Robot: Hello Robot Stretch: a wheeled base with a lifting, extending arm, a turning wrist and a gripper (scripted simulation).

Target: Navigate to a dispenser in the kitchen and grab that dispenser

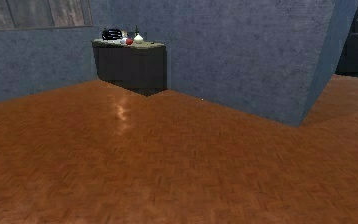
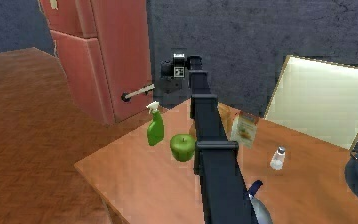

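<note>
Item: green spray bottle [image 2: 155,126] w/ white trigger head; dispenser-type obj, arm side view.
Location: upright on wooden table [image 2: 112,170], nr the table's far edge, left of the arm [image 2: 219,165].
Neighbour: green apple [image 2: 182,148] just beside bottle on its right; touching or apart, can't tell. Apple sits right against the arm in the pic.
Gripper: gripper [image 2: 135,95] at arm's far end, above the bottle in the pic. Thin grey finger points left, w/ the red fridge [image 2: 102,50] behind it. Over the bottle or short of it: can't tell.
Jaws: state not readable; can't tell whether anything is held.
Fridge: tall, beyond the table, arm side view's upper left.
Other table stock: beige packet-like obj [image 2: 245,130] right of arm; small white shaker [image 2: 278,158] further right; dark rounded vessel [image 2: 257,205] at bottom edge, partly behind arm.
Board: pale framed board [image 2: 322,100] at table's far right.
Fwd view: dark cabinet [image 1: 132,68] against blue wall [image 1: 237,60], well ahead. On top: black obj [image 1: 112,35], red obj [image 1: 129,41], white obj [image 1: 138,34], all too small to name.
Floor: orange-brown wood floor [image 1: 177,160].
Edges: dark cabinet with drawers at fwd view's right edge; window [image 1: 37,12] top left.
</note>
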